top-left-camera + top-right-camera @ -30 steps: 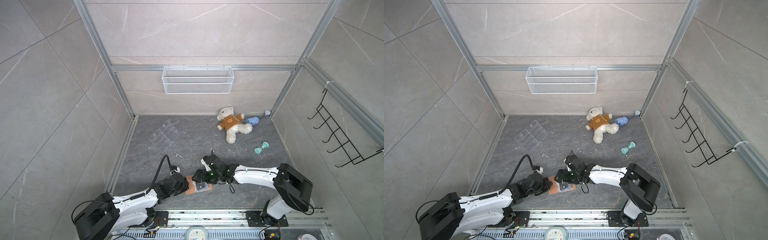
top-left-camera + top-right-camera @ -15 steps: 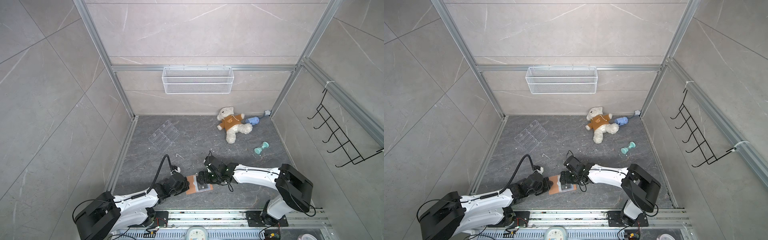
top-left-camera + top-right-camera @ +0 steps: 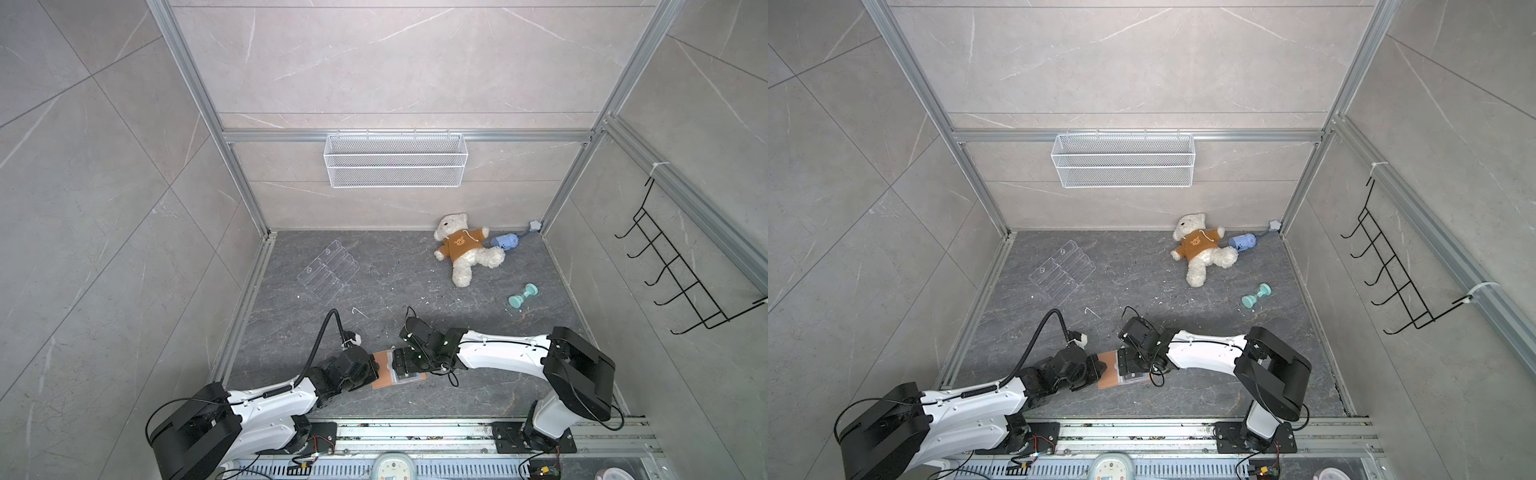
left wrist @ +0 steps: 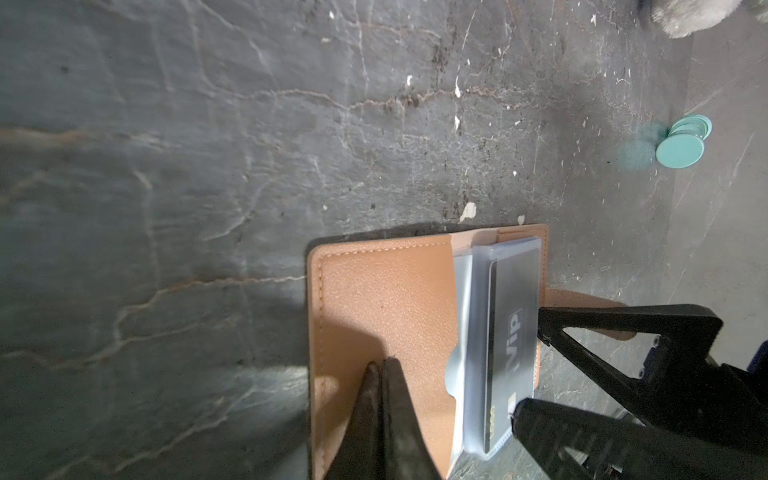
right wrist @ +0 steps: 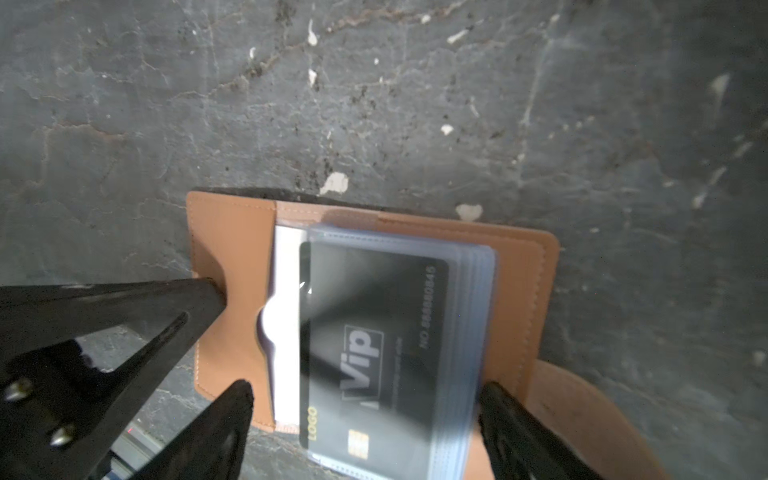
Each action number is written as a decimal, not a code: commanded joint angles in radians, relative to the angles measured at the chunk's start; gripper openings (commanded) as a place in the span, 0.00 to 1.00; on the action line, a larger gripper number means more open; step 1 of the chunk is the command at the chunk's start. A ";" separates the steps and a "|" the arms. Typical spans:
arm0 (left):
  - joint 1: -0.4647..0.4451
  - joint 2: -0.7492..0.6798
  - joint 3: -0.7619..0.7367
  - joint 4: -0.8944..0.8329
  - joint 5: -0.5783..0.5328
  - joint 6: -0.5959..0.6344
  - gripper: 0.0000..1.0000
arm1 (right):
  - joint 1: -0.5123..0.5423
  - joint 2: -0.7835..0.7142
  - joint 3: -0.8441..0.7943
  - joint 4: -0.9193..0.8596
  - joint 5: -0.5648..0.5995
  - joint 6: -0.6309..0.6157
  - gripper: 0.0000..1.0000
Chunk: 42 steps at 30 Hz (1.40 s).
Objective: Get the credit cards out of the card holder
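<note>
In both top views the left arm lies low over the floor (image 3: 415, 266), stretched from its base at the near left toward the middle. The right arm bends at its elbow on the near right and runs its white forearm leftward with the wrist tipped down. The two meet over the holder (image 3: 383, 371), which lies open and flat near the front rail. From above, the left gripper (image 3: 374, 369) and the right gripper (image 3: 401, 370) are dark lumps at opposite ends of the tan leather, and their jaws cannot be read there. The left wrist view settles the first: the left gripper (image 4: 380, 365) has its fingers pressed together, tips resting on the leather flap. The right wrist view settles the second: the right gripper (image 5: 365, 388) stands with its fingers wide apart, straddling the sleeves (image 5: 478, 316) without clamping them. One finger is beside the flap and the other at the stack's outer edge. The card (image 5: 374, 345), black with white "Vip", sits inside the top sleeve. Only this view shows its gold chip and number. Of the wrist views, only the left takes in the dumbbell (image 4: 681, 143) far across the floor.
</note>
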 commanded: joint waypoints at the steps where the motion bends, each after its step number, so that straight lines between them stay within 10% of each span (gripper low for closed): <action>1: -0.007 0.008 -0.006 -0.049 0.001 0.010 0.00 | 0.005 -0.001 0.017 -0.069 0.045 -0.014 0.88; 42: -0.143 0.033 0.074 -0.175 -0.131 -0.020 0.00 | -0.051 -0.017 -0.143 0.408 -0.283 0.124 0.88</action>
